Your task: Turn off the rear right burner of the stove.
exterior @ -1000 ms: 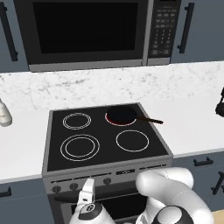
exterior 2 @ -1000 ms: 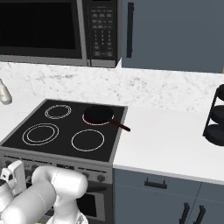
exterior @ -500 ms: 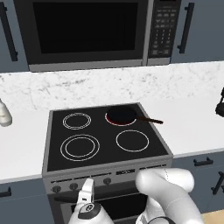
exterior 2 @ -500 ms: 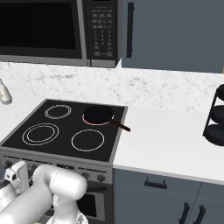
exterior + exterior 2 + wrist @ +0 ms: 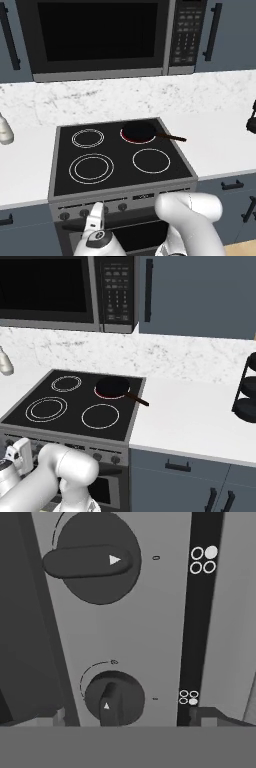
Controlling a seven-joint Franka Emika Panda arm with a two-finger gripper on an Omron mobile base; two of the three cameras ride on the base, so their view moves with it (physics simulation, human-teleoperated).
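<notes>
Red glows at the rear right burner [image 5: 138, 133], at two o'clock on the stove [image 5: 120, 177], under a black pan [image 5: 113, 387]. End effector [image 5: 96, 220] spread: cannot tell. Two knobs [image 5: 99, 558] sit close; grabbing the wrong one is the risk.

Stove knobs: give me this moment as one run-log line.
gripper low at stove front panel | two knobs in hand view | rear right burner rim glowing red | pan on it
</notes>
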